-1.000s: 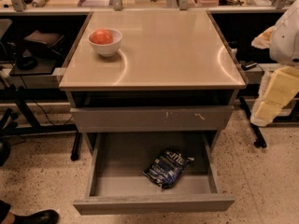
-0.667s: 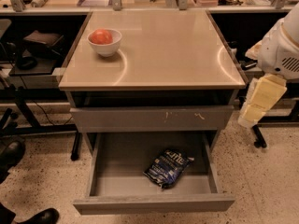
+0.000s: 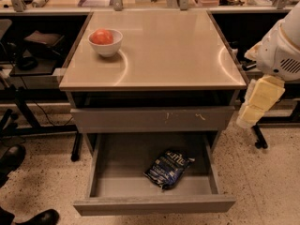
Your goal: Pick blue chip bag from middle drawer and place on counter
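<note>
The blue chip bag (image 3: 168, 168) lies flat on the floor of the open middle drawer (image 3: 154, 204), right of its centre and near the front. The drawer is pulled well out beneath a grey front panel with pale scuffs (image 3: 152, 119). The beige counter (image 3: 164, 55) is above it. My gripper (image 3: 247, 118) hangs at the end of the white and cream arm (image 3: 281, 55), just off the cabinet's right side. It is level with the scuffed panel, above and to the right of the bag, and holds nothing that I can see.
A white bowl (image 3: 106, 43) with a red-orange fruit stands on the counter's back left. Dark desks with gear and cables flank the cabinet. A person's black shoes (image 3: 28, 217) are on the speckled floor at the lower left.
My arm and gripper have moved left and slightly down, closer to the cabinet's right side. The bag, drawer and bowl have not moved.
</note>
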`<state>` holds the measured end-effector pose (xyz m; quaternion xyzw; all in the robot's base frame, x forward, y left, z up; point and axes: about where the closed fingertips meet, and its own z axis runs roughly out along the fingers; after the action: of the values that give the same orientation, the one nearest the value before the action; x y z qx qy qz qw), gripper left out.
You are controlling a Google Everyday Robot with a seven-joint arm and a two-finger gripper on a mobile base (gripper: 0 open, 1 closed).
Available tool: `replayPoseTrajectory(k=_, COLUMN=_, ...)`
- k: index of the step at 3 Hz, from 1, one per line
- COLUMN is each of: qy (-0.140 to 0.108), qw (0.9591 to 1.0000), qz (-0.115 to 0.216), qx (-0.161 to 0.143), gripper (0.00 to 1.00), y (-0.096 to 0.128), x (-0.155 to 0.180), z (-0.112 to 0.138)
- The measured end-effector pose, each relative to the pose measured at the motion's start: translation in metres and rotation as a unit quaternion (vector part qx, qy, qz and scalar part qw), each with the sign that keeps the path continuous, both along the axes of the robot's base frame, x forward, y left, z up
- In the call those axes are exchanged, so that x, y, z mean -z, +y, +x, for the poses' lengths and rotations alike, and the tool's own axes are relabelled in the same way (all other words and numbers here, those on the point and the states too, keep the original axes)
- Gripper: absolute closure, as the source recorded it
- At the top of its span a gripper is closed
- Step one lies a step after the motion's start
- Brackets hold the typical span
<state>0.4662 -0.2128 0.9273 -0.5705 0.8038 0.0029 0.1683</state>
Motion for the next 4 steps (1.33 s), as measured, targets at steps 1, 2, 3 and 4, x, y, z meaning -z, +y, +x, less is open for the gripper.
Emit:
replayPoseTrajectory(k=1, qy=0.024, qw=0.9969, qz=0.073, qx=-0.015, gripper=0.00, y=0.041, x=0.058, z=-0.004)
replayPoseTrajectory(k=2, qy=0.065, qw=0.9781, qz=0.197, qx=-0.015, gripper=0.00, y=0.103, x=0.129, z=-0.003)
replayPoseTrajectory(k=3, qy=0.054, qw=0.9616, qz=0.269, qx=-0.001, gripper=0.00, y=0.137, x=0.137, z=0.019)
replayPoseTrajectory(k=4, qy=0.053, qw=0.9617, qz=0.269, qx=0.000, gripper=0.00, y=0.137, x=0.137, z=0.020)
